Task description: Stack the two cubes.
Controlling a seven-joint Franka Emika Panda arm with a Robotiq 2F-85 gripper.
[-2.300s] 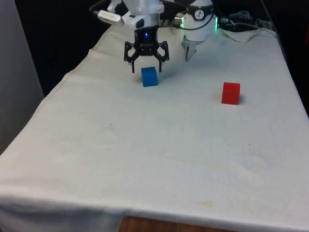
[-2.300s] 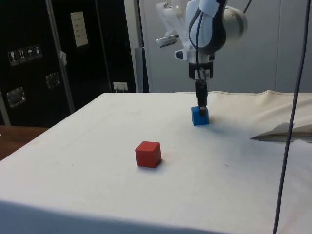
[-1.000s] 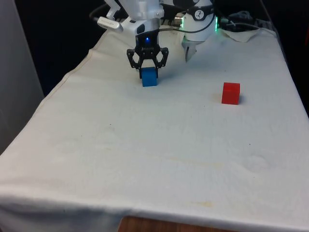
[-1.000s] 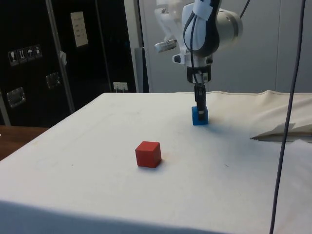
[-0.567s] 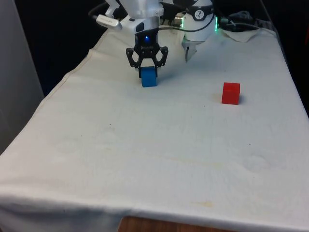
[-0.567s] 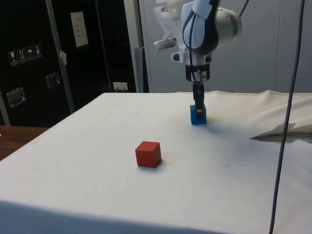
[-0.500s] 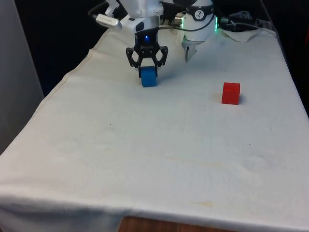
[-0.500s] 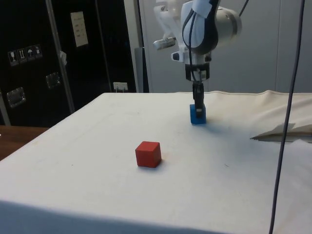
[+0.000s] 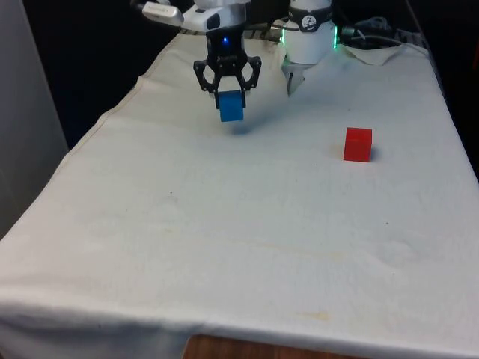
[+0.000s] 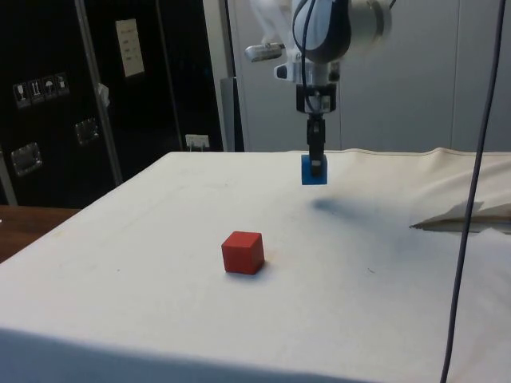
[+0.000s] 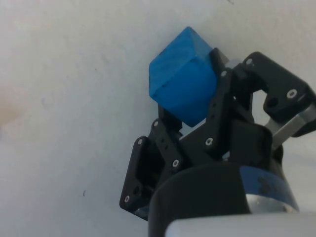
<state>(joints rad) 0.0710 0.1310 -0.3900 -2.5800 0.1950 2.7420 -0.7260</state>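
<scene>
A blue cube point(image 9: 231, 107) hangs above the white cloth at the far end of the table, towards the front view's left. My gripper point(image 9: 228, 93) is shut on it, its black fingers pressing two opposite sides. From the side, the blue cube point(image 10: 313, 170) hangs under the gripper point(image 10: 316, 159) with its shadow on the cloth below. Close up, the blue cube point(image 11: 182, 89) sits between the gripper point(image 11: 190, 111) fingers. The red cube point(image 9: 358, 144) rests on the cloth at the front view's right, well apart from the gripper; it is the red cube point(image 10: 243, 252) nearer the side camera.
The white cloth point(image 9: 247, 224) covers the whole table. Crumpled cloth and cables point(image 9: 378, 37) lie at the far right corner near the robot's base. A cable point(image 10: 471, 175) hangs down at the side view's right.
The gripper closed on the blue cube and has lifted it off the cloth. The red cube has not moved.
</scene>
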